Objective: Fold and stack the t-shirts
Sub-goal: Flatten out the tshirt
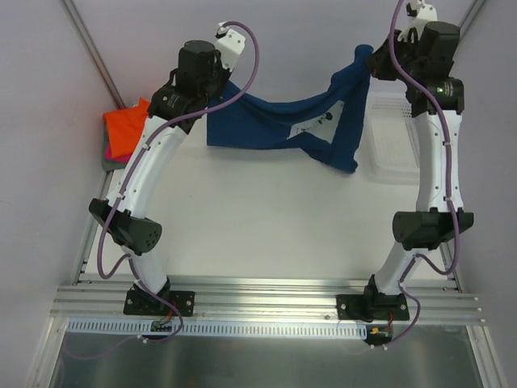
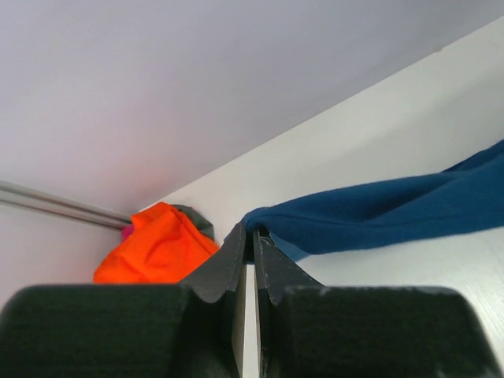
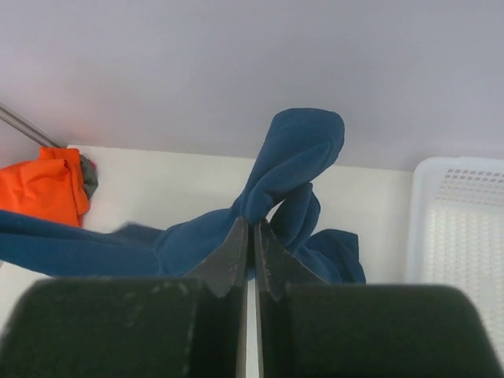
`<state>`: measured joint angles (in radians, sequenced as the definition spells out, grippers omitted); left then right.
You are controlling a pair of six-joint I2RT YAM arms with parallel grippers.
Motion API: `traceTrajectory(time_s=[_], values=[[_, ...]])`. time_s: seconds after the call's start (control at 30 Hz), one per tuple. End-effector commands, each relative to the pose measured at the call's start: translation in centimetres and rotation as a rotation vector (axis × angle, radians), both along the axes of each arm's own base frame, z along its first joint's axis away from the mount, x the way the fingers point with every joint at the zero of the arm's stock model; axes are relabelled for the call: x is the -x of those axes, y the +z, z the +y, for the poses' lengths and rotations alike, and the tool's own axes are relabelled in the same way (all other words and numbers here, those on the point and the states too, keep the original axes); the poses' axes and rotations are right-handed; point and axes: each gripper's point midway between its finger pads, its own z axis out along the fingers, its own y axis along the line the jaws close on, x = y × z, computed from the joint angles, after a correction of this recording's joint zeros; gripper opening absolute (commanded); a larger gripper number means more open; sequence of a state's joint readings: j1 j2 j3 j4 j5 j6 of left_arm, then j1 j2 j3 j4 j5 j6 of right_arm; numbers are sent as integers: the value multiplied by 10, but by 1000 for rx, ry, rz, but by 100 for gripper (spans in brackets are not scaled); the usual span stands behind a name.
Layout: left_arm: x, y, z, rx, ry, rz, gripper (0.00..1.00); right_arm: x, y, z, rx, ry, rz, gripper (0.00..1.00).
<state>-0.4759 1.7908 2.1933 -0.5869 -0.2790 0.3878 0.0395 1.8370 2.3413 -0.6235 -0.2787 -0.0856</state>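
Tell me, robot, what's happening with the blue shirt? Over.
Left gripper and right gripper both shut on navy t-shirt, slung between them. Orange t-shirt lies far left. White basket close at right.

Navy tee [image 1: 260, 121], orange tee [image 1: 125, 131] & wht lattice basket [image 1: 393, 147].

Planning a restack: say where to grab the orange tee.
Pinch the orange tee at its edge facing the table's middle, coming from that open side: it lies folded atop a pile in the corner, close against the wall.
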Motion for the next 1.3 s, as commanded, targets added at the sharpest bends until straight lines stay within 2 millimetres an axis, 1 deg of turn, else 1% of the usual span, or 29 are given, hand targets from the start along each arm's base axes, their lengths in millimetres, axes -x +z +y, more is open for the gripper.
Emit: traceTrajectory(time_s=[0.0,0.03,0.07,0.1,0.17,0.2,0.23,0.27,0.3,0.33,0.37,0.4,0.43,0.47,0.53,0.57,0.63,0.67,0.7,0.77,0.83,0.87,0.93,0.97,1.07,1.13,1.2,1.23,1.27], values=[[20,68,27,9,46,-165,0,47,74,6,-6,38,-196,1],[23,73,30,3,54,-179,0,53,77,6,-7,41,-201,0],[29,81,35,1,57,-199,0,59,81,5,-7,40,-208,0],[33,87,39,-1,68,-215,0,73,87,4,-6,38,-223,0],[40,101,46,-2,76,-252,0,88,95,4,4,42,-246,0],[47,112,50,0,79,-280,0,104,105,4,4,50,-274,0],[51,119,55,-18,87,-303,0,111,107,5,10,54,-284,0],[58,133,60,-14,93,-341,0,118,112,3,12,54,-302,0],[62,140,63,-17,97,-360,0,125,116,5,12,66,-313,0],[66,148,67,-15,104,-381,0,142,128,6,10,72,-348,0],[73,159,72,-23,112,-411,0,146,126,6,7,76,-346,0],[80,170,76,-17,117,-441,0,157,130,9,1,89,-358,0],[84,177,80,-24,121,-459,0,175,139,9,1,96,-388,0],[95,191,85,-13,125,-493,0,183,139,9,4,99,-396,0],[105,202,91,-14,128,-524,0,199,146,9,8,103,-430,0],[113,210,95,-14,131,-545,0,218,154,8,11,99,-478,0],[122,216,99,-13,130,-561,0,239,167,4,10,80,-555,0],[131,222,104,-7,134,-578,0,247,173,2,7,70,-585,0],[134,223,106,-7,136,-582,0,263,184,-1,0,56,-618,1],[145,230,113,-8,144,-603,0,276,191,-3,-7,44,-623,0],[150,234,116,-7,145,-617,0,296,207,-4,-9,44,-682,0],[157,240,120,0,151,-633,0,304,215,-5,-6,43,-718,0],[162,246,124,4,157,-650,0,316,227,-7,19,34,-767,0],[166,252,127,8,161,-668,0,318,231,-10,26,21,-781,0],[171,258,130,19,168,-690,0,322,239,-12,37,11,-814,1],[175,263,131,27,166,-704,0,328,242,-10,28,21,-822,0],[182,268,136,32,172,-721,0,333,237,-10,17,21,-808,0],[184,269,138,33,175,-723,0,341,236,-11,18,18,-812,0],[189,270,140,35,174,-729,0,340,231,-12,21,13,-802,0]])
